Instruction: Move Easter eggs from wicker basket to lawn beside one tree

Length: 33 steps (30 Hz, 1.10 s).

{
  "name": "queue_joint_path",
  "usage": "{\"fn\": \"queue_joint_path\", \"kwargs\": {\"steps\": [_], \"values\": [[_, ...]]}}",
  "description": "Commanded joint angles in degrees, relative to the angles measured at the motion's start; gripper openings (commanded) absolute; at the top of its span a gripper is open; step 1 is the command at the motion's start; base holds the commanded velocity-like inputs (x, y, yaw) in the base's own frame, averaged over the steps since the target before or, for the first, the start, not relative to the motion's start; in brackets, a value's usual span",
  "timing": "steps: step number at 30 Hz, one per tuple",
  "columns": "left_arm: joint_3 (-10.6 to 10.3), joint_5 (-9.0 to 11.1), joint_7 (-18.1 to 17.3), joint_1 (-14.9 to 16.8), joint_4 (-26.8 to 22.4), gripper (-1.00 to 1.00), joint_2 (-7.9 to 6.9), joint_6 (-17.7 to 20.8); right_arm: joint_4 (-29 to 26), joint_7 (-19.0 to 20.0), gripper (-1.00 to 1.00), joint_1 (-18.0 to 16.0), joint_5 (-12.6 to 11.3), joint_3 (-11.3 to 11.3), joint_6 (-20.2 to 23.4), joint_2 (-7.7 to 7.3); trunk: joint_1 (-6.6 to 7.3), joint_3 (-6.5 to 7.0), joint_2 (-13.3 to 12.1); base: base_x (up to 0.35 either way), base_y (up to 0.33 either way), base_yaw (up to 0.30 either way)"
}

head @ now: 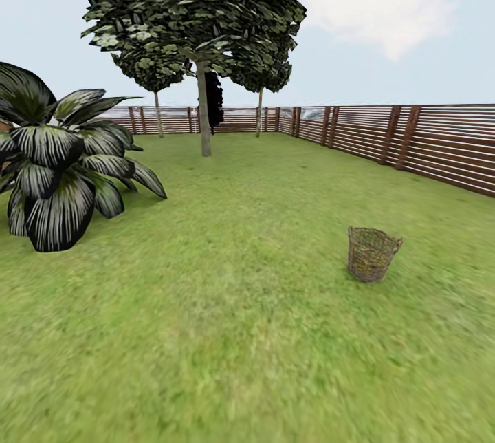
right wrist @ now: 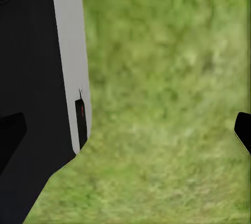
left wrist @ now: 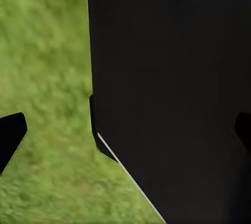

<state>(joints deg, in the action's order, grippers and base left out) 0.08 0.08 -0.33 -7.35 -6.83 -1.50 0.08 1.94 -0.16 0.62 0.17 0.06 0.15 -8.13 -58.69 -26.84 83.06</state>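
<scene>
Lawn (head: 227, 333) ran wide and flat to a slatted wooden fence (head: 440, 147) along the far and right sides of the garden. The nearest tree (head: 204, 120), pale straight trunk under a dark crown, stood well beyond the wicker basket (head: 372, 254) and off to its left; two thinner trunks stood further back against the fence. A big striped agave (head: 58, 168) sat far left of the basket, nearer than the tree.

The basket stood upright on the grass, mouth to the sky, long axis vertical, with a small loop handle on its right rim. Through the open weave no eggs could be made out; too small to tell.

Step in hand, as I judged it: the approach. Nothing had been picked yet, and the robot stood well apart from the basket. The next move would call for rolling up beside it, then reaching in from above.

Left gripper (left wrist: 125, 130): fingertips at opposite edges of its wrist view, spread wide, nothing between them but dark robot body and grass. Right gripper (right wrist: 125, 130): likewise spread wide and empty, over grass, beside a grey-edged panel of the robot.
</scene>
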Motion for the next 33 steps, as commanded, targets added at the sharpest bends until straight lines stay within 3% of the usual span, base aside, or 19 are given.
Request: {"fn": "queue_joint_path", "kwargs": {"steps": [1, 25, 33], "values": [[0.01, 0.01, -0.03, -0.04, -0.11, 1.00, 0.00, 0.01, -0.01, -0.02, 1.00, -0.01, 0.02, -0.01, 0.02, 0.00, -0.04, -0.03, 0.01, 0.344, 0.000, 0.000], [0.01, 0.01, -0.05, -0.04, -0.11, 1.00, -0.01, 0.01, -0.02, -0.02, 1.00, -0.01, 0.01, -0.17, 0.02, 0.04, -0.04, -0.03, 0.01, 0.344, 0.000, 0.003], [0.01, -0.03, -0.07, -0.04, -0.11, 1.00, -0.04, 0.01, -0.01, -0.03, 1.00, -0.01, 0.01, -0.30, 0.02, 0.04, -0.04, -0.03, 0.01, 0.344, 0.000, 0.182]]}}
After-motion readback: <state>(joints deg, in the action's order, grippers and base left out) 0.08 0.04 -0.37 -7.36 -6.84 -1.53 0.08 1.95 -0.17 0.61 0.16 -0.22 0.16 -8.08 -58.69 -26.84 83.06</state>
